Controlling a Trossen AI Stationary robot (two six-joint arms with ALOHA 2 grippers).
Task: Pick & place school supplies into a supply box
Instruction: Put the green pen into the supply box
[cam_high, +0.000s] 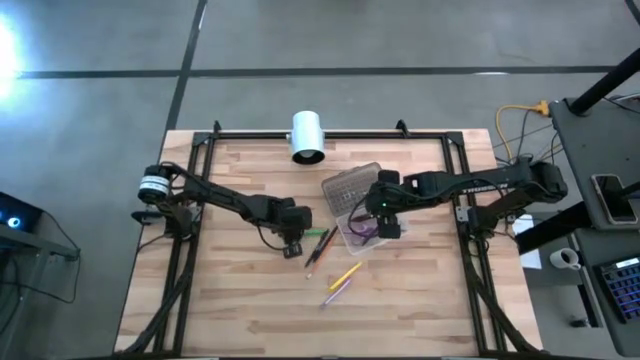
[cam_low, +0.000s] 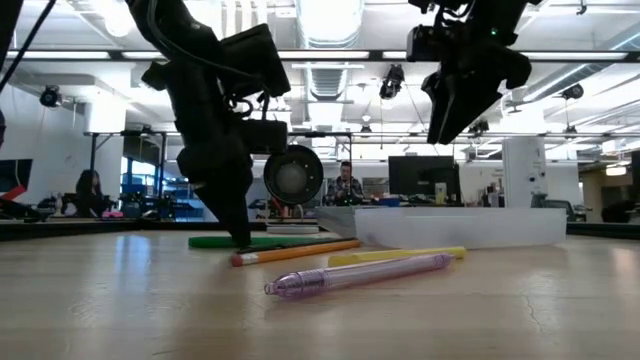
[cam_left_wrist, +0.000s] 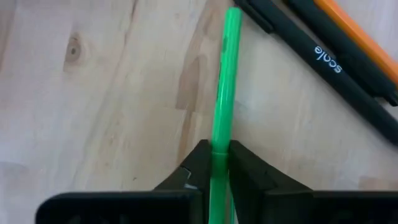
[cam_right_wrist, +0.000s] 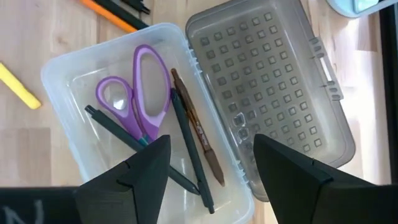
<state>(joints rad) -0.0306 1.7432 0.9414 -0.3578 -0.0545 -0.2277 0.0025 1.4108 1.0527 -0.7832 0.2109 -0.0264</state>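
The left gripper (cam_left_wrist: 219, 163) pinched a thin green plastic pen (cam_left_wrist: 224, 87); the right gripper (cam_right_wrist: 211, 163) hung spread above the clear plastic supply box (cam_right_wrist: 68, 68).

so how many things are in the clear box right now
4: purple scissors, a brown pencil, one dark pen beside the pencil, and another dark pen crossing the scissors. The right pincer hovering above could hide more.

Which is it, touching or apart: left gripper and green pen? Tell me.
Touching. The left wrist view shows the left gripper closed on the green pen, both fingers against its barrel.
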